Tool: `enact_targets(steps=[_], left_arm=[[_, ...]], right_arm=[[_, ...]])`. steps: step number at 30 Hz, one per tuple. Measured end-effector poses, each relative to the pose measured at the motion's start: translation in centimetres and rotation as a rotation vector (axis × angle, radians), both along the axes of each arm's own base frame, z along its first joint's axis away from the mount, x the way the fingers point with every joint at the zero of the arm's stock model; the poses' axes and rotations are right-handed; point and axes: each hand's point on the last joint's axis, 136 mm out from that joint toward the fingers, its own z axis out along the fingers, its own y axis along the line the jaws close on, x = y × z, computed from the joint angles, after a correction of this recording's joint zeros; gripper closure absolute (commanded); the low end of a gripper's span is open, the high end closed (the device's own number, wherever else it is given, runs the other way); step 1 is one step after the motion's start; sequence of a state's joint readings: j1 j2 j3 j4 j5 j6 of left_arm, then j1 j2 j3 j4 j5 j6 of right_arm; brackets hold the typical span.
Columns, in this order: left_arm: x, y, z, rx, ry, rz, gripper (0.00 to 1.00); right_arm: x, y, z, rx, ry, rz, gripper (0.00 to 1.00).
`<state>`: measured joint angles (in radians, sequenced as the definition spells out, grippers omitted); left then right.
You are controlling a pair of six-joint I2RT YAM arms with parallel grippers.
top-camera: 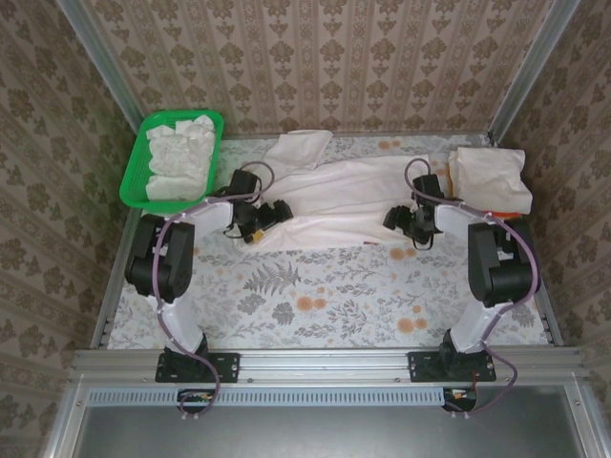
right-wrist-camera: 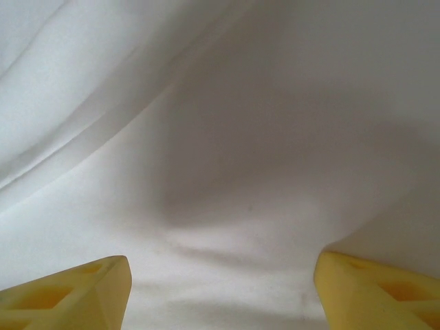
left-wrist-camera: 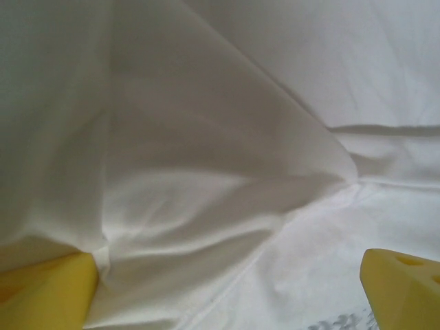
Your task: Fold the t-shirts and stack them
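T-shirt (top-camera: 348,191), off-white, lies spread across the far middle of the table (top-camera: 325,296). Its long axis runs left to right, and one sleeve reaches toward the far wall. Your left gripper (top-camera: 260,227) sits at its near-left edge and your right gripper (top-camera: 401,225) at its near-right edge, so each arm has its own end and neither is nearer overall.

Both pairs of yellow fingers are released and wide apart. In the left wrist view a raised fold of cloth bulges just beyond them and touches one finger (left-wrist-camera: 48,292). In the right wrist view smooth cloth lies straight ahead between the tips. Nothing looks pinched.

From this, you would likely carry the near edge away from you, toward the far side. Folded shirts (top-camera: 489,176) sit at the far right, and crumpled shirts (top-camera: 181,157) fill the green basket (top-camera: 134,186) at the far left.
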<state>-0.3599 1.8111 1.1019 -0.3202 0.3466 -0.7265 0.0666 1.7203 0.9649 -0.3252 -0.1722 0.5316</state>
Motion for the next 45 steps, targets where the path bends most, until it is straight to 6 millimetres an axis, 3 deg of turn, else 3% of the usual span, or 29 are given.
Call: enact_targets(steps=[9, 13, 16, 19, 23, 27, 32, 35, 39, 45], left_arm=[[-5.1, 1.2, 0.5, 0.035, 0.021, -0.006, 0.00], [-6.2, 2.6, 3.1, 0.119, -0.034, 0.034, 0.00], [-6.4, 4.2, 6.2, 0.154, -0.113, 0.108, 0.04], [-6.3, 5.9, 7.7, 0.149, -0.151, 0.204, 0.17], [-7.4, 7.7, 5.2, 0.147, -0.076, 0.300, 0.26], [-9.2, 7.7, 1.7, 0.132, 0.039, 0.348, 0.42], [-9.3, 7.0, 0.0, 0.106, 0.104, 0.381, 0.57], [-9.3, 6.9, -0.6, 0.110, 0.123, 0.386, 0.73], [-9.1, 6.8, -0.4, 0.108, 0.122, 0.382, 0.97], [-7.4, 5.2, 2.8, 0.120, 0.052, 0.327, 1.00]], right_arm=[[-8.5, -0.3, -0.3, 0.016, 0.090, -0.048, 0.28], [-10.8, 0.1, 0.3, 0.038, 0.097, -0.051, 0.28], [-10.6, 0.7, 1.3, 0.052, 0.061, -0.042, 0.28], [-9.8, 1.4, 2.1, 0.057, 0.041, -0.021, 0.28], [-7.7, 2.4, 3.5, 0.069, 0.008, 0.006, 0.28], [-6.4, 2.8, 3.7, 0.071, 0.004, 0.023, 0.27], [-6.4, 2.8, 3.2, 0.069, 0.019, 0.029, 0.27], [-6.4, 2.8, 3.2, 0.069, 0.020, 0.029, 0.27], [-6.4, 2.8, 3.2, 0.069, 0.020, 0.030, 0.27], [-6.4, 2.8, 3.2, 0.069, 0.019, 0.030, 0.27]])
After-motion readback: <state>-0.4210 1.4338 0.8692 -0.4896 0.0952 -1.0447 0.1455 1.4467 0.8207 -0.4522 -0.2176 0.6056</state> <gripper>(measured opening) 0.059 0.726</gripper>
